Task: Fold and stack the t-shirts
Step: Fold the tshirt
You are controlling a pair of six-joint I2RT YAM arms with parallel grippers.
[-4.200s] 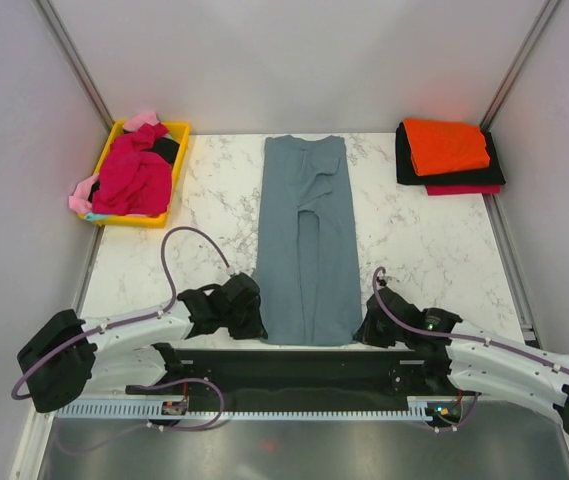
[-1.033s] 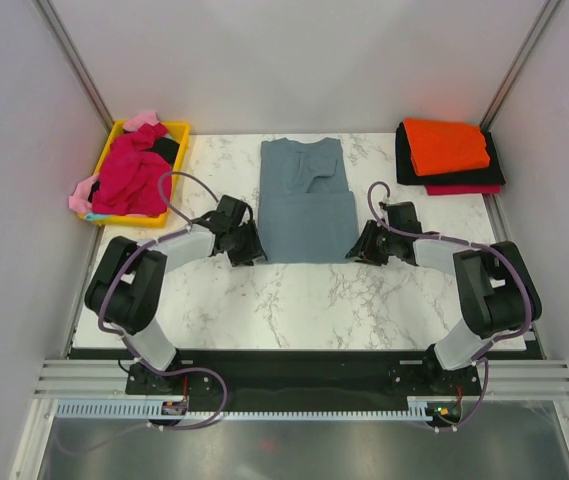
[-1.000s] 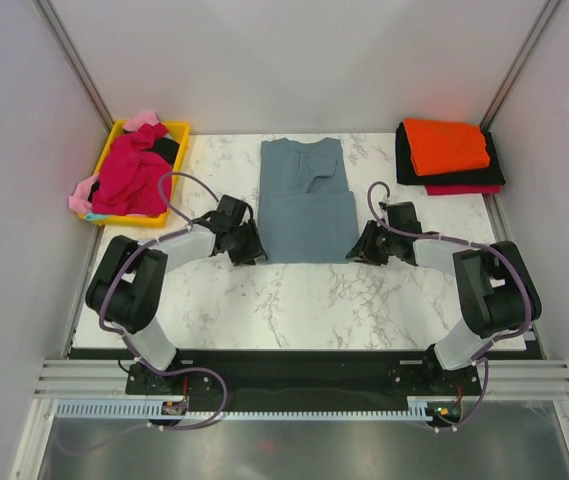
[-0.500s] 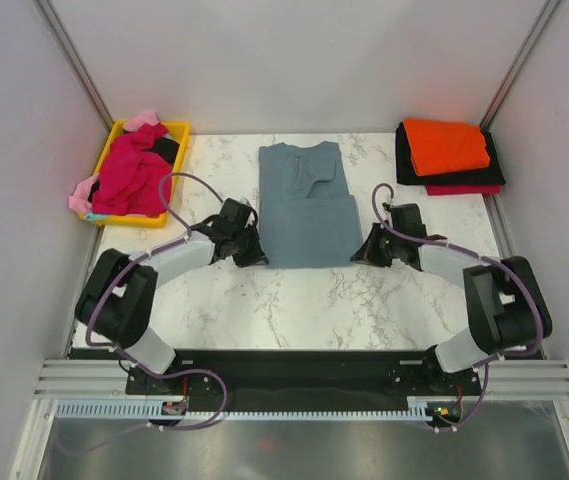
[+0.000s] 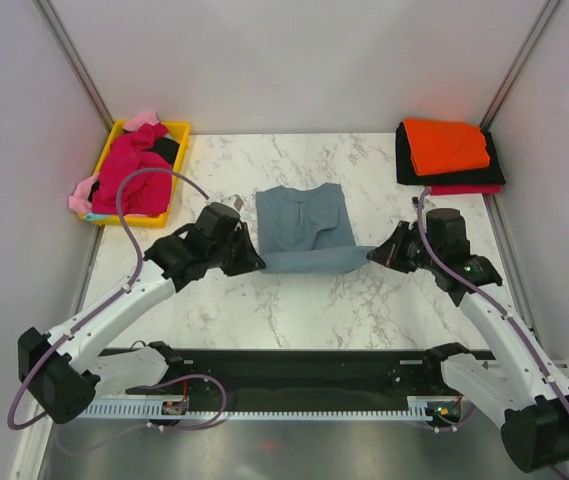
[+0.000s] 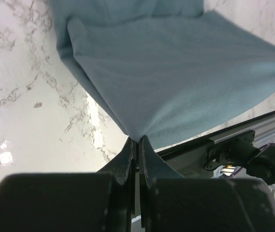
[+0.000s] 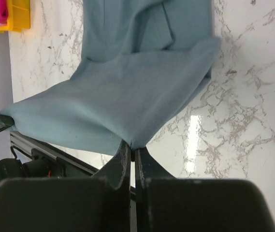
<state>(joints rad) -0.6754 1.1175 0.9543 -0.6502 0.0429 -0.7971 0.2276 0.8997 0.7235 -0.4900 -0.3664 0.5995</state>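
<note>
The slate blue-grey t-shirt (image 5: 304, 228) lies partly folded at the middle of the marble table. Its near folded edge is lifted off the surface and stretched between both arms. My left gripper (image 5: 256, 262) is shut on that edge's left corner (image 6: 136, 137). My right gripper (image 5: 376, 254) is shut on the right corner (image 7: 134, 145). The far part of the shirt (image 7: 142, 29) still rests on the table. Folded orange (image 5: 446, 145), black (image 5: 409, 158) and red (image 5: 462, 189) t-shirts are stacked at the back right. Magenta (image 5: 129, 172) and pink (image 5: 81, 193) t-shirts lie heaped in the tray.
A yellow plastic tray (image 5: 176, 135) sits at the back left, also showing in the right wrist view as a yellow tray (image 7: 19, 14). White walls close in the table on three sides. A black rail (image 5: 294, 365) with the arm bases runs along the near edge.
Both grippers have closed on the shirt's near corners, lifted them and carried them towards the far side. The shirt has slid nearer and the arms have swung outward.
</note>
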